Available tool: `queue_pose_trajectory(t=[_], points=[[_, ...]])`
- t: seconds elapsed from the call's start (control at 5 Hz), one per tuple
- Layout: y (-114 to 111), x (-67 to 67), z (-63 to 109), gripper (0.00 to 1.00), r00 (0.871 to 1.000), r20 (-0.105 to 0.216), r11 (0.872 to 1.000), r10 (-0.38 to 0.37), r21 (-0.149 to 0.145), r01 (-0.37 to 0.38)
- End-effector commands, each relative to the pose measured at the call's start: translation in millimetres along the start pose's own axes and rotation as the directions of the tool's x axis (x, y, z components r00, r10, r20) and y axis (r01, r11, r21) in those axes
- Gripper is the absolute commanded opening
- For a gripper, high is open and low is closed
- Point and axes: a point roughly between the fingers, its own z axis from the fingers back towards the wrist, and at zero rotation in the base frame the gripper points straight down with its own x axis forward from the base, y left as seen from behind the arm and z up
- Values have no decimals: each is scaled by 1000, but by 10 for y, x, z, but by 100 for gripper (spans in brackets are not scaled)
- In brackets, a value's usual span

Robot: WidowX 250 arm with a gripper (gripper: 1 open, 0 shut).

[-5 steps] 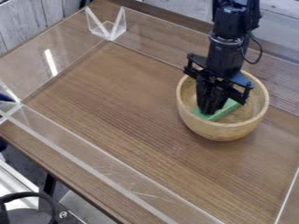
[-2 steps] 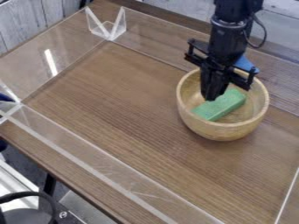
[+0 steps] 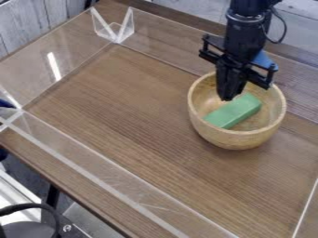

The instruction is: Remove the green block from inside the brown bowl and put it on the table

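Observation:
The green block [image 3: 235, 114] lies flat and slightly askew inside the brown bowl [image 3: 236, 136], which stands at the right side of the table [image 3: 125, 121]. My gripper [image 3: 232, 94] hangs straight down over the bowl's rear half, fingertips just above the block's far end. The jaws are shut together with nothing between them. The block is in full view and not touched.
Low clear acrylic walls [image 3: 74, 51] edge the tabletop. A clear triangular bracket [image 3: 114, 28] stands at the far left corner. Bare wood grain stretches left of the bowl and toward the front edge.
The gripper has lifted out of the bowl and shifted slightly right, closing fully with nothing in it. The green block stayed in the bowl and is now wholly visible.

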Motion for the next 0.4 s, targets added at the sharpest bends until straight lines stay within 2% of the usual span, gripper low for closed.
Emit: queue_pose_trajectory(t=[0.0, 0.2], points=[[-9, 130, 159, 0, 997, 71, 1000, -8, 2, 8], [-7, 147, 124, 0, 998, 68, 1000, -10, 0, 10]])
